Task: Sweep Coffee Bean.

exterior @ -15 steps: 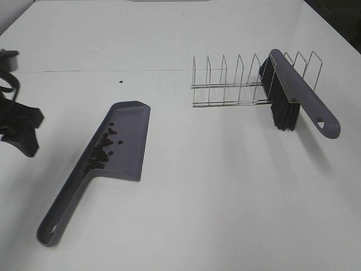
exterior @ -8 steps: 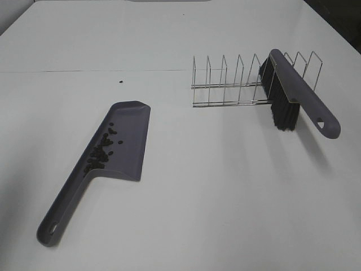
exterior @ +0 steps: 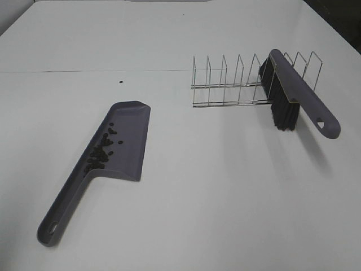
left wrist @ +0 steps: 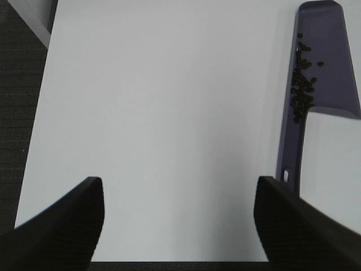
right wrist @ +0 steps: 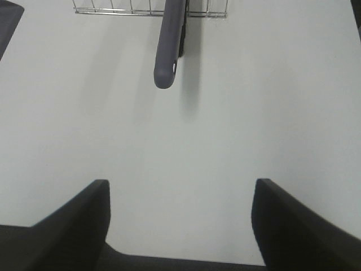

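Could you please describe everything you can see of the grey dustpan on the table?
The dustpan is dull grey-purple and looks like plastic: a flat scoop with raised side walls and a long handle ending in a hanging hole. It lies flat on the white table, untouched by either gripper. Coffee beans are heaped along one wall, near the handle.
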Robot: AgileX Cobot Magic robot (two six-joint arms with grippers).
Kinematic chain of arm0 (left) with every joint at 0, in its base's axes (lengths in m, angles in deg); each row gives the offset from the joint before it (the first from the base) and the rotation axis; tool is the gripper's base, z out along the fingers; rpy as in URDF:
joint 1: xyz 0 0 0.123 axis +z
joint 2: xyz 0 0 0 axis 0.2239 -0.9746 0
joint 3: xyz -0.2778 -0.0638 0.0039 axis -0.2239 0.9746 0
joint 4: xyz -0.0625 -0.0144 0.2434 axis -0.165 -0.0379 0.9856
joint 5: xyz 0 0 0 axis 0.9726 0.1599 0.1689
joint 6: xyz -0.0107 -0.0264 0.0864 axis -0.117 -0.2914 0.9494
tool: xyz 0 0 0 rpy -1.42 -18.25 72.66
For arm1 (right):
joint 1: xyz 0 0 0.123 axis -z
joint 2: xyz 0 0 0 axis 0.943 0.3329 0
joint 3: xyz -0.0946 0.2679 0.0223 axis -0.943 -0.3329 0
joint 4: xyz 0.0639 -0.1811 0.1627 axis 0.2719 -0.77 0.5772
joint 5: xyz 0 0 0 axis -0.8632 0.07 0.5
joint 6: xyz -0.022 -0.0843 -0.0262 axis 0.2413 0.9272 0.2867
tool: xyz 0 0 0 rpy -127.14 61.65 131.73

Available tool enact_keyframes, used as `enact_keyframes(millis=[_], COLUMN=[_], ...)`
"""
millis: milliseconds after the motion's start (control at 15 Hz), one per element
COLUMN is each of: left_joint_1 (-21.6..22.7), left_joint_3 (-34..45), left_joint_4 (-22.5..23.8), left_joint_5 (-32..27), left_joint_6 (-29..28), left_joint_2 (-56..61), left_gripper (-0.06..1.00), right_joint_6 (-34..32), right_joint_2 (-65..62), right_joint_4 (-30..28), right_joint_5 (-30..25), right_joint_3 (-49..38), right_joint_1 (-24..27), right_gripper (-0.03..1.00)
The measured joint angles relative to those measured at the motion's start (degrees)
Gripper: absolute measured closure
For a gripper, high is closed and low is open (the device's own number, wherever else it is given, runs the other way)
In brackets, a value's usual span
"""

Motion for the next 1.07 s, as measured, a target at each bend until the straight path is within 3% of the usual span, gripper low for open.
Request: enact_keyframes(millis=[133, 400, 667, 867, 1067], left_joint_1=[-3.4, -4.4, -4.4, -4.4, -4.4], left_joint_3=[4.0, 10.4, 15.0, 19.8, 20.9], left_joint_4=[1.1, 3.2, 7.4, 4.4, 1.4], left_joint_5=[-0.1, -0.1, -0.1, -0.1, 2.5], left_joint_6=[-0.1, -3.7, -6.6, -6.4, -3.7], left_joint_2=[4.0, 19.0, 30.6, 36.4, 39.1], left_gripper=[0.28, 0.28, 0.28, 0.28, 0.28], right_joint_6=[0.0, 0.0, 0.0, 0.0, 0.1], right_joint_2=[-3.0, -11.7, -22.9, -30.5, -30.6], right_joint_4=[-0.4, -0.4, -0.7, -0.4, 0.6], right_joint_5=[0.0, 0.1, 0.2, -0.2, -0.3], right_joint_3=[0.0, -0.3, -10.5, -18.8, -20.0], right_joint_1=[0.0, 0.0, 0.0, 0.0, 0.0], right_gripper=[0.35, 0.35, 0.35, 0.35, 0.35])
